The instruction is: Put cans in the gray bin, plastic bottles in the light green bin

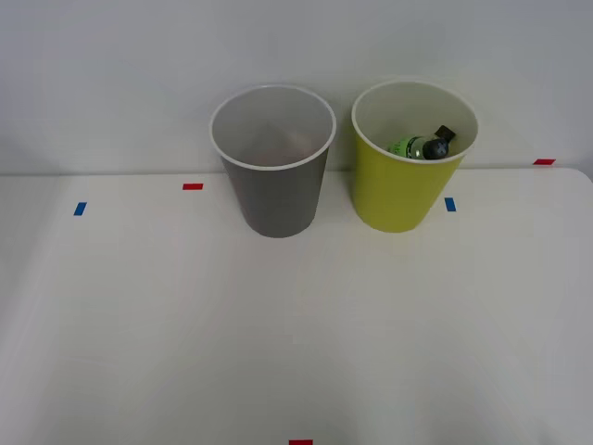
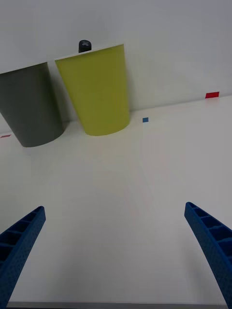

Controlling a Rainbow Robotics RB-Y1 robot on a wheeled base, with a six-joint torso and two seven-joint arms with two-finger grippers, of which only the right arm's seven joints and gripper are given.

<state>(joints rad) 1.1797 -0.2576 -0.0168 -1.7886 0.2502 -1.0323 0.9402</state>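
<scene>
The gray bin (image 1: 273,185) stands upright at the back of the white table, left of the light green bin (image 1: 400,190). A green plastic bottle (image 1: 422,146) with a dark cap lies tilted inside the light green bin, leaning on its far right wall. In the right wrist view the gray bin (image 2: 31,106) and the light green bin (image 2: 99,91) stand side by side, with the bottle's dark cap (image 2: 84,45) poking above the green rim. My right gripper (image 2: 114,206) is open and holds nothing, low over bare table well short of the bins. The cans are out of view.
Small red tape marks (image 1: 193,186) and blue tape marks (image 1: 80,209) dot the tabletop (image 1: 296,324). A white wall rises right behind the bins. The table's right edge runs near a red mark (image 1: 544,161).
</scene>
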